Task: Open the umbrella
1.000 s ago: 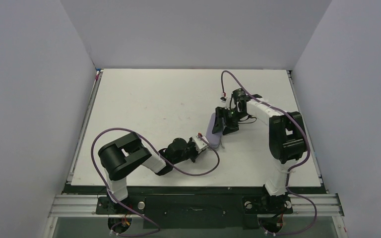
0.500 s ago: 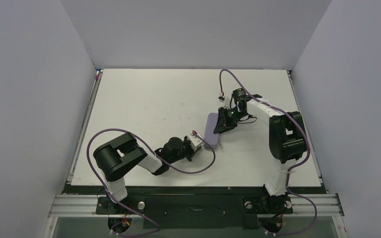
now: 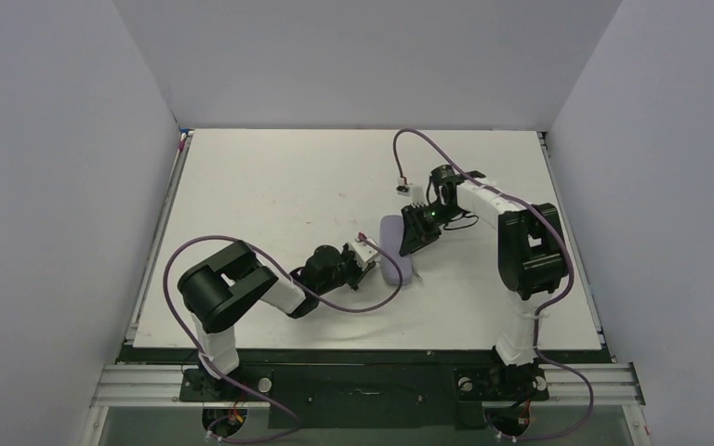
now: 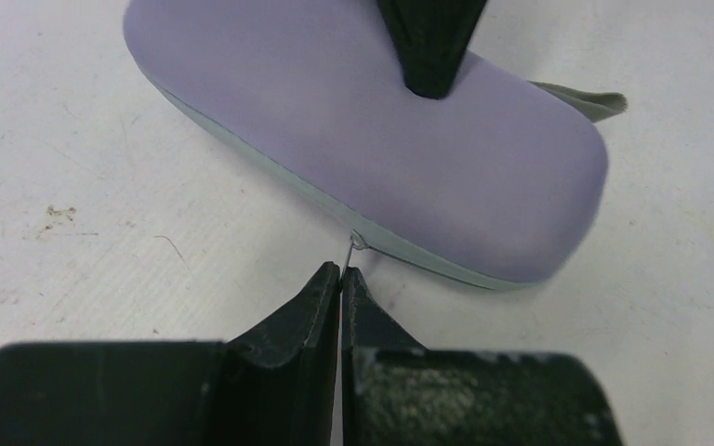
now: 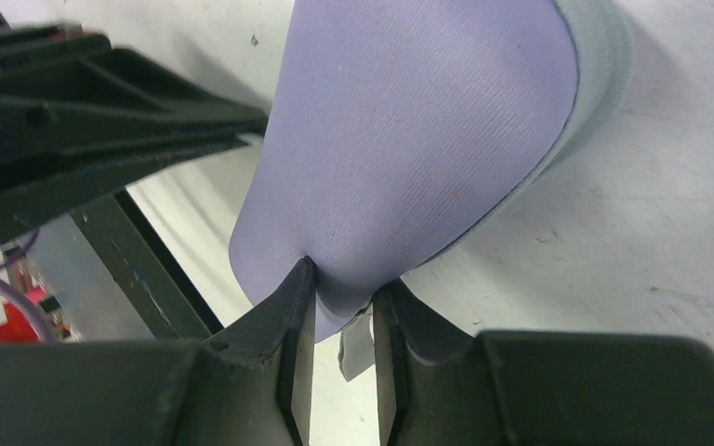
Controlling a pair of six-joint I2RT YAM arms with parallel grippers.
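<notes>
The left arm lies low and stretched across the table (image 4: 102, 232). Its fingers (image 4: 341, 274) are pressed together on the thin metal zip pull (image 4: 354, 243) at the near seam of the lavender zip case (image 4: 363, 139). The case lies flat mid-table, zipped, its contents hidden. Beyond it the right arm bends down; its fingers (image 5: 344, 279), narrowly apart, pinch the fabric at the case's right long side.
</notes>
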